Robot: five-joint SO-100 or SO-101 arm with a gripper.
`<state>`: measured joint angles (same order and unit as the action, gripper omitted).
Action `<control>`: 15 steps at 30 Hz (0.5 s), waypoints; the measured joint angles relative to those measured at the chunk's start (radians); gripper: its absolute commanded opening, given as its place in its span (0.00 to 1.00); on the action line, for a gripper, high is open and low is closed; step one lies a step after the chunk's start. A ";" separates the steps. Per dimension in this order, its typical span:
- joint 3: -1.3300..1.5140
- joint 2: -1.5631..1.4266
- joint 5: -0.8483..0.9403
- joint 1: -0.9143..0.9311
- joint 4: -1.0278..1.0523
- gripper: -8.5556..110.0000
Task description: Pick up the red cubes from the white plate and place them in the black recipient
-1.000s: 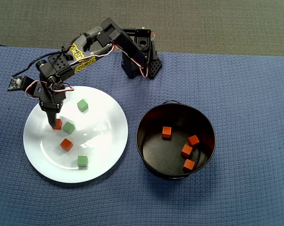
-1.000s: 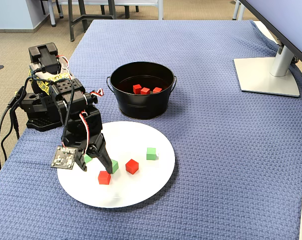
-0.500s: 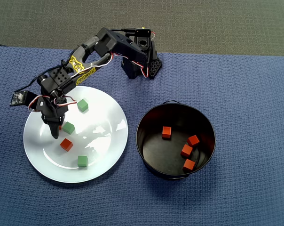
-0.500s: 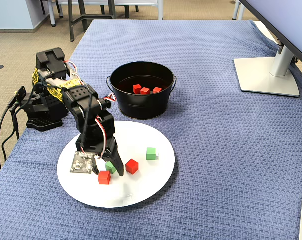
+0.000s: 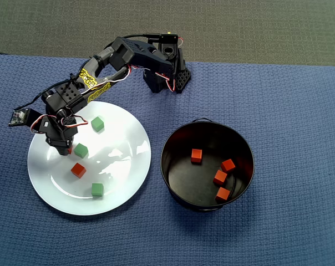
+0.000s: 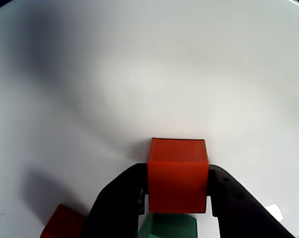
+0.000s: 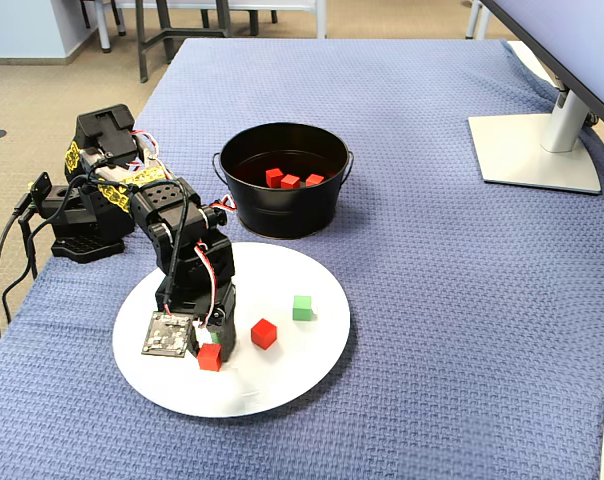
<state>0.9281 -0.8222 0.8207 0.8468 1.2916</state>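
Observation:
In the wrist view my gripper (image 6: 178, 174) is shut on a red cube (image 6: 178, 168), one black finger pressed against each side, low over the white plate (image 6: 139, 74). A green cube (image 6: 169, 228) lies just behind it and another red cube (image 6: 60, 225) at lower left. From overhead the gripper (image 5: 65, 147) is at the plate's (image 5: 126, 152) left part and hides most of the held cube; a free red cube (image 5: 77, 169) lies close by. The black recipient (image 5: 163, 158) to the right holds several red cubes (image 5: 196, 155). In the fixed view the held cube (image 7: 210, 357) touches the plate (image 7: 282, 385).
Three green cubes (image 5: 97, 123) (image 5: 81, 150) (image 5: 97, 189) share the plate. The arm's base (image 5: 166, 69) stands at the back of the blue cloth. In the fixed view a monitor stand (image 7: 537, 150) is at the right, and the table's edge runs down the left.
The gripper has turned and dropped lower over the plate, and its jaws now close on the red cube beside the green one. The cubes have stayed where they were.

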 measured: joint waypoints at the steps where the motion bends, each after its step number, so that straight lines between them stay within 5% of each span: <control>1: 0.000 0.000 -0.002 0.000 0.000 0.07; 15: 0.009 -0.357 -0.149 -0.029 0.080 0.07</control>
<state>0.9373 -1.1796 0.6719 0.8176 1.3714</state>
